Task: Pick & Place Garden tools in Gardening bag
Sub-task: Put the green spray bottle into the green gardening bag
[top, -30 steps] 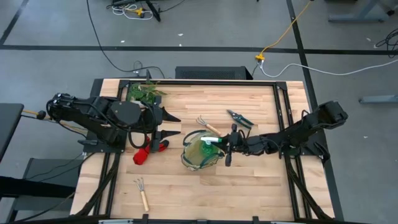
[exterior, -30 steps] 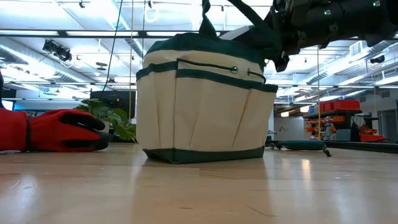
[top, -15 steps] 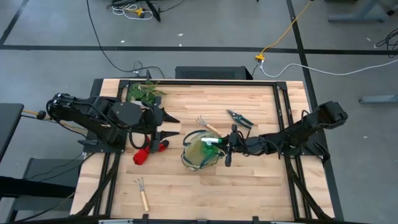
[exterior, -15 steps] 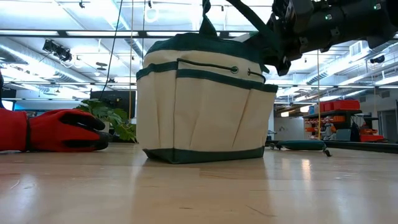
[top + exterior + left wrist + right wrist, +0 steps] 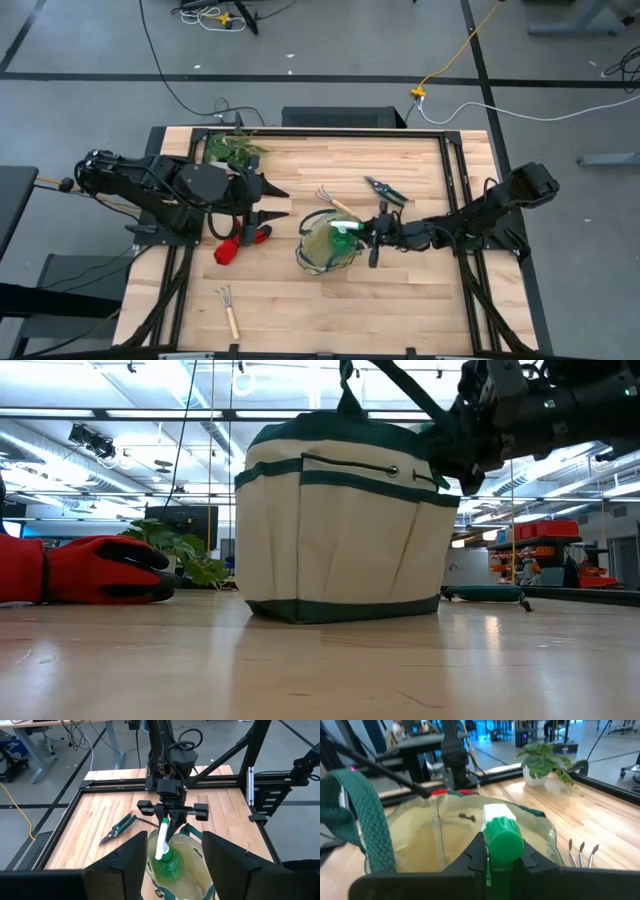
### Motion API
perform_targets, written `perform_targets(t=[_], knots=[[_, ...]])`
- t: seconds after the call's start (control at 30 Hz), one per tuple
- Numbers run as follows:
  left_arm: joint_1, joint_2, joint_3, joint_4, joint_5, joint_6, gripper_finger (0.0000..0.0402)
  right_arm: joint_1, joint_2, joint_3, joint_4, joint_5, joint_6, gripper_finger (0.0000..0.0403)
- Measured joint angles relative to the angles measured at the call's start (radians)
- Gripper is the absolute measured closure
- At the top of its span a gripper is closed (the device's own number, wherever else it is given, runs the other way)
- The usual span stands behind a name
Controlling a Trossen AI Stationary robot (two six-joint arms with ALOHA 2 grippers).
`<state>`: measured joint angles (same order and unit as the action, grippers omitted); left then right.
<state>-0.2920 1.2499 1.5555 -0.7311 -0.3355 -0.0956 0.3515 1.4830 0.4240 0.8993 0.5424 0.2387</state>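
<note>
Right hand (image 5: 373, 232) clenched on the green round piece (image 5: 161, 851), white handle, over the gardening bag (image 5: 328, 245) mouth; I fear the soft rim catching it and dragging the bag.

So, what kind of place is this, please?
Probably a robotics lab or workshop: the wooden table stands on a grey floor crossed by loose cables, with ceiling strip lights and shelving behind it.

Cloth gardening bag (image 5: 345, 525) on smooth wooden table (image 5: 300, 670).

Robotics lab; framed workbench (image 5: 300, 290), floor cables (image 5: 470, 60)
</note>
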Motion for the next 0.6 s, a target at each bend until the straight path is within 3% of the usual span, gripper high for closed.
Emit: perform_targets(t=[0.43, 0.6], knots=[[0.000, 0.000, 0.000, 0.001, 0.000, 0.002, 0.0204, 0.003, 0.000, -0.027, 0.010, -0.001, -0.010, 0.0369], [0.000, 0.000, 0.000, 0.001, 0.000, 0.002, 0.0204, 0.003, 0.000, -0.027, 0.010, -0.005, -0.011, 0.0350]])
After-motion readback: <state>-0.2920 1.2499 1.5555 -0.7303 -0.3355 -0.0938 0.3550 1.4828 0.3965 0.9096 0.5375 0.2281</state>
